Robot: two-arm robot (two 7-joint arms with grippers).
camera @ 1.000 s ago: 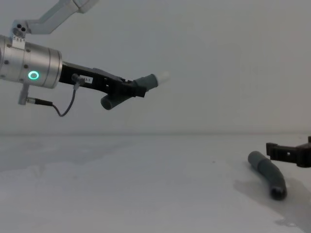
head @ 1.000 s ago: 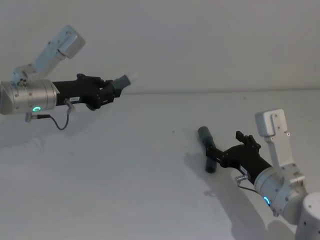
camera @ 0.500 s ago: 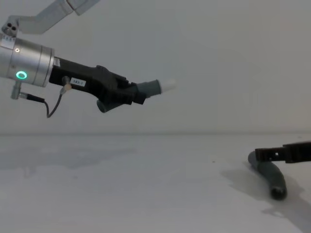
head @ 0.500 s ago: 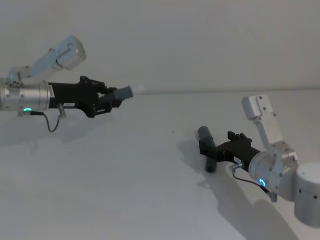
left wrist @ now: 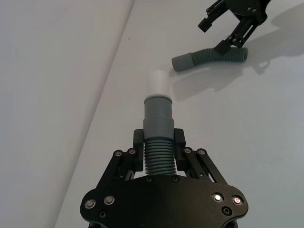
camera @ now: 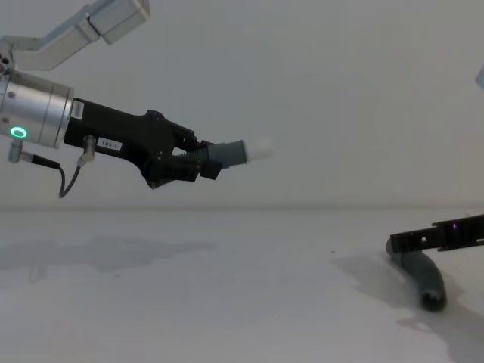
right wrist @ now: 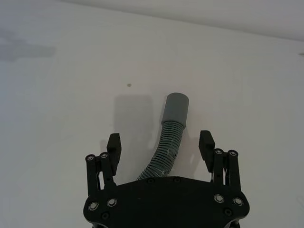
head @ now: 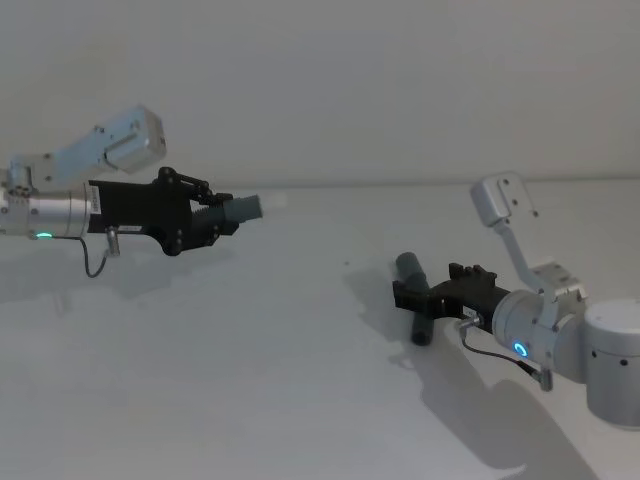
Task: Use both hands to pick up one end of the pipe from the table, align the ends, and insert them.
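one white-tipped ribbed hose [head: 243, 208] pinched by left hand [head: 216, 213], spread right hand [right wrist: 159, 140] straddling curved hose [right wrist: 176, 109].

The held hose piece [left wrist: 158, 114] and the lying hose piece [right wrist: 175, 110] both look like matt dark grey rubbery plastic, with ribbed middles and smooth cuffs. Its white tip [left wrist: 158, 80] looks like smooth plastic. And the desk [right wrist: 61, 85] is plain matt white. The left gripper [left wrist: 158, 142] and right gripper [right wrist: 160, 142] are matt black with shiny little screws [right wrist: 217, 198], and the left wrist [camera: 38, 113] is satiny silver metal.
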